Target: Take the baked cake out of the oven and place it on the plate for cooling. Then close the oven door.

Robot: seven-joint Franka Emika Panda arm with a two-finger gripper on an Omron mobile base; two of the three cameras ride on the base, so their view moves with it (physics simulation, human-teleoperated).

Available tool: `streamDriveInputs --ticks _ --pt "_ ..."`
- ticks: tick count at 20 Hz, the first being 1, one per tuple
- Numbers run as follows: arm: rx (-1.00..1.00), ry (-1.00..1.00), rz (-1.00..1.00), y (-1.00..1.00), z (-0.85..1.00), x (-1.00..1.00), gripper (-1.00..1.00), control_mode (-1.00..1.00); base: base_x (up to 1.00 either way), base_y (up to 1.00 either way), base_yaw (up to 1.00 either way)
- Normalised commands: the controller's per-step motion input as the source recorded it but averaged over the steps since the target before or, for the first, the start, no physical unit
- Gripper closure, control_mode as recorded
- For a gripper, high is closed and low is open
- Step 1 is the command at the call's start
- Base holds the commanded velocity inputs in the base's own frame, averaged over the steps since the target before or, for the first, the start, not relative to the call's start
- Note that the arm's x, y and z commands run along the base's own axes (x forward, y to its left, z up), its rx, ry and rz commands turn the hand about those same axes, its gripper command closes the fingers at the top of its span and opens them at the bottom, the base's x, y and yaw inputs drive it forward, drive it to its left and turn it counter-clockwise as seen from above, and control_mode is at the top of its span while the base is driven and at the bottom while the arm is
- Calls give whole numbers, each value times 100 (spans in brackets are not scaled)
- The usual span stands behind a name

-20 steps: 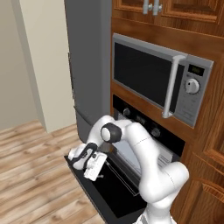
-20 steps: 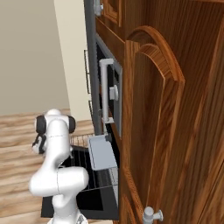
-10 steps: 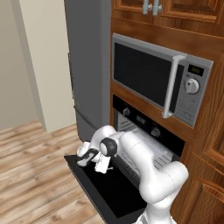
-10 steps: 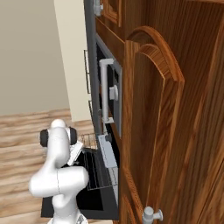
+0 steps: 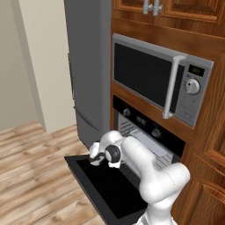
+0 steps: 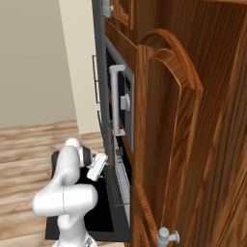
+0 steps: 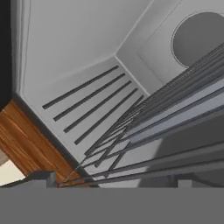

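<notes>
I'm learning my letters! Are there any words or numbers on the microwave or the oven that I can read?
None can be read.
Microwave: its small greenish display is too blurred to read.
Oven: the small display on its dark control strip is too tiny to read; the round knobs show no marks.

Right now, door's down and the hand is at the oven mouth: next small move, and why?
Probably ease the open gripper further into the oven, along the wire racks. The oven door lies flat, the hand view faces the cavity, and no cake can be made out yet.
</notes>
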Motion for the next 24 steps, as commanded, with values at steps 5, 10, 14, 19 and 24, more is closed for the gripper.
streamDriveInputs --ticks 5,10,14,19,24 --pt "22 0 29 -100 -17 7 -100 -100 0 0 0" --pt "31 0 31 -50 19 -15 -100 -100 0 0 0" --pt "33 5 35 66 73 -51 -100 -100 0 0 0" --pt "30 6 32 90 73 -40 -100 -100 0 0 0" --pt "32 0 22 88 74 -58 -100 -100 0 0 0"
